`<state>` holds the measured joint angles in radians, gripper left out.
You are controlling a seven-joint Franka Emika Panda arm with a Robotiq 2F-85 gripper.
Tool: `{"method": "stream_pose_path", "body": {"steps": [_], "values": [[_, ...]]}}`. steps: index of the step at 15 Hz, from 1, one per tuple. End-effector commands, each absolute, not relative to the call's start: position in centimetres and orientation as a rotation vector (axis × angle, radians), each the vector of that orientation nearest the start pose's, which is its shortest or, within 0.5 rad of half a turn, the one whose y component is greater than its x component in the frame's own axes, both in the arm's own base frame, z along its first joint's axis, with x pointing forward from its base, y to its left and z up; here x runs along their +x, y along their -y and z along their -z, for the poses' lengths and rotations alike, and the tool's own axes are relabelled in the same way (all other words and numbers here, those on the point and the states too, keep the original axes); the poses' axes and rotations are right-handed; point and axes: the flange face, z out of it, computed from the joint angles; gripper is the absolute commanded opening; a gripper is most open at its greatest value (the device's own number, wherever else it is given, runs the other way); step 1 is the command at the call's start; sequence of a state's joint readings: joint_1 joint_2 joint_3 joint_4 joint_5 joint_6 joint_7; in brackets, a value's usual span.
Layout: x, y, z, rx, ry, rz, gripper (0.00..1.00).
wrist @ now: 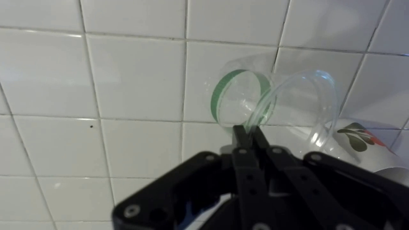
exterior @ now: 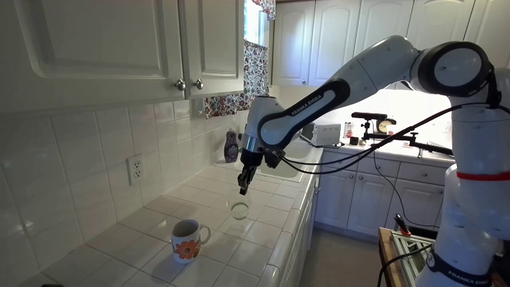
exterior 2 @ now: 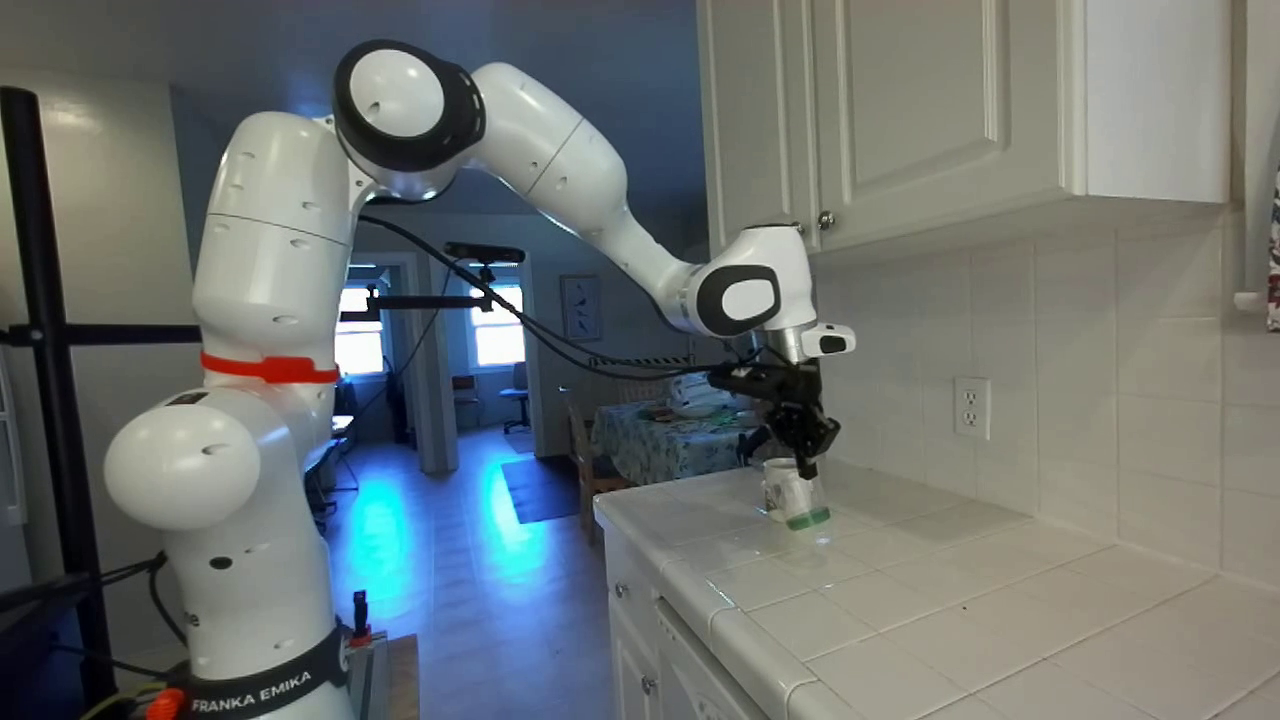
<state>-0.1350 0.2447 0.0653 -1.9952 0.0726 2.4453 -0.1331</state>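
At the tiled counter (exterior: 263, 235), in both exterior views, we see a tipped clear cup (exterior: 239, 207) under the gripper (exterior: 243, 191), near a flowery mug (exterior: 186, 245). In the wrist view, we see closed fingers (wrist: 239, 138) pinching the cup's rim.

A floral fabric curtain (exterior: 257, 67) hangs at the bright window (exterior: 254, 24) before us; a curvy, dark purple bottle (exterior: 231, 147) stands lower down.
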Motion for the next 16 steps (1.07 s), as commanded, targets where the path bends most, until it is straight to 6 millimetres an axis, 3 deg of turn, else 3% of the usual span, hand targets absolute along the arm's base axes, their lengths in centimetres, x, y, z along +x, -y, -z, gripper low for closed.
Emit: {"method": "stream_pose_path", "body": {"steps": [1,8,16], "values": [[62.5,5.7,-35.2,-3.027,-0.052,0.253,0.02],[62.5,7.2,-33.5,-2.923,-0.176,0.228,0.02],[62.3,8.5,-33.1,-2.878,-0.256,0.237,0.02]]}}
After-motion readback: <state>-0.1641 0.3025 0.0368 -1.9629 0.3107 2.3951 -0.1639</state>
